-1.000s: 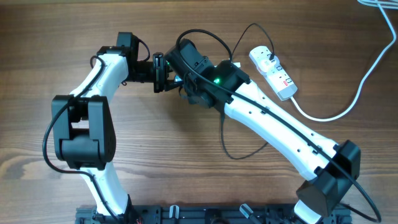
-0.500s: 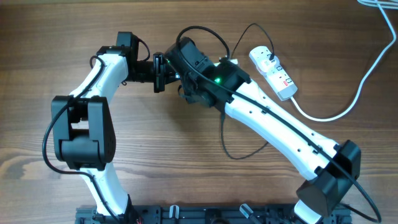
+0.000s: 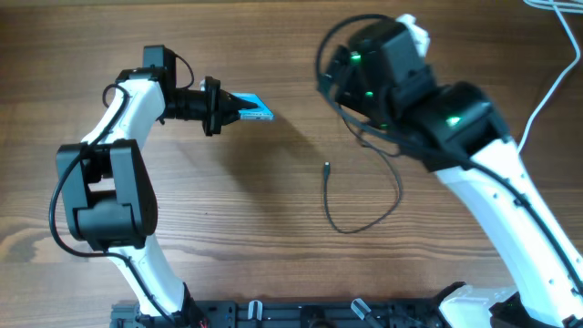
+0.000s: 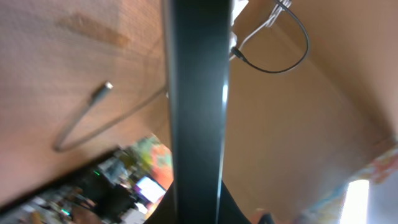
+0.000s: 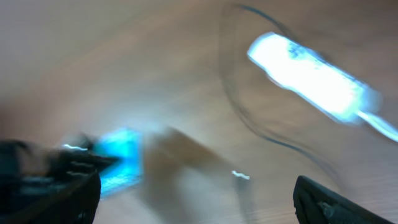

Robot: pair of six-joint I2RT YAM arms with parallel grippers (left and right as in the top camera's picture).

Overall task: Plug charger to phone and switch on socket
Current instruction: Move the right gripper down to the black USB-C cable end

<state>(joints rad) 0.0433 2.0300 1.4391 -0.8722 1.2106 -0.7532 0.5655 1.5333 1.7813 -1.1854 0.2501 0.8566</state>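
Observation:
My left gripper (image 3: pixel 228 107) is shut on the phone (image 3: pixel 252 108), which sticks out to the right with its cyan screen showing. In the left wrist view the phone (image 4: pixel 196 106) is a dark edge-on bar between the jaws of the left gripper (image 4: pixel 196 208). The charger cable (image 3: pixel 364 217) lies loose on the table, its plug tip (image 3: pixel 326 166) free, to the right of the phone and nearer me. My right gripper (image 5: pixel 193 199) stands wide open and empty, raised high. Its blurred view shows the socket (image 5: pixel 305 74), the phone (image 5: pixel 121 158) and the plug tip (image 5: pixel 240 176). Overhead, the right arm hides the socket.
A thick white cord (image 3: pixel 547 82) runs along the table's far right. The raised right arm (image 3: pixel 428 109) covers the back right of the table. A dark rail (image 3: pixel 301 314) lines the near edge.
My right gripper opened, let go of the phone and rose up and to the right. The plug still lies on the table. My left gripper shut on the phone and drew slightly left.

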